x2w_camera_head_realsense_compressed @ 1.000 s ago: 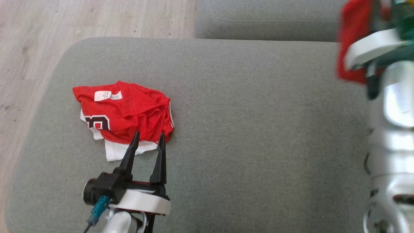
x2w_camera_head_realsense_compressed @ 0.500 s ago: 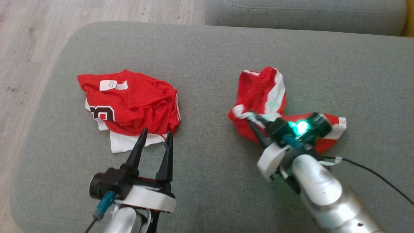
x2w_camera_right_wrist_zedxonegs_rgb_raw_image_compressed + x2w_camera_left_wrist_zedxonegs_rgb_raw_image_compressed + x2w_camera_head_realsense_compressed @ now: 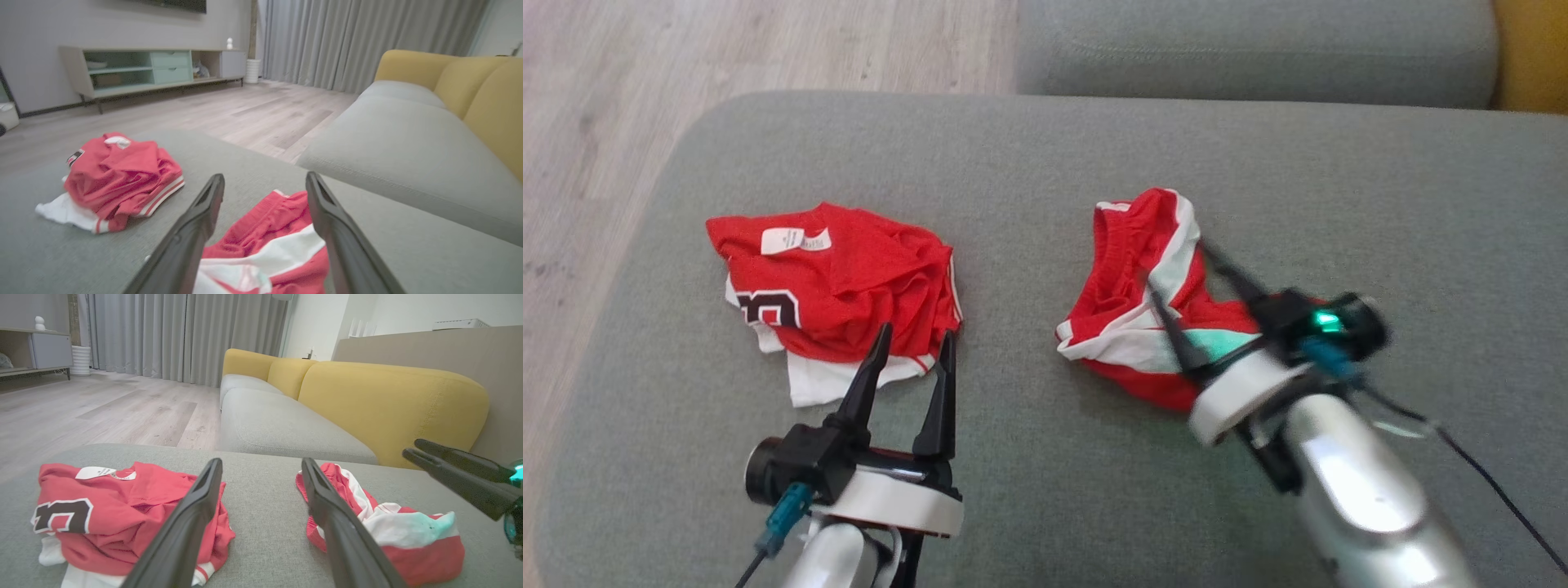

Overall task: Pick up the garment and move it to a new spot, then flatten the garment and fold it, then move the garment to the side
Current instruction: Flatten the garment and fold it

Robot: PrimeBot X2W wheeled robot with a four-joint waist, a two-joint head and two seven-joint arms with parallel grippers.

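Red-and-white shorts [image 3: 1131, 269] sit crumpled on the couch cushion [image 3: 1045, 163] — right fingers [image 3: 1176, 331] spread wide over them, gripping nothing. Left fingers [image 3: 863, 376] are wide open too, empty. Looks like flattening's next — grab an edge and pull it out.

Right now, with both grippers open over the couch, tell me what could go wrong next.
1. The right gripper is open astride the crumpled shorts; pulling away could snag a fold and drag them across the cushion.
2. The left gripper points at the jersey, tips close to its hem; a forward move might disturb that pile.
3. The right arm's cable trails over the cushion and could catch cloth during flattening.
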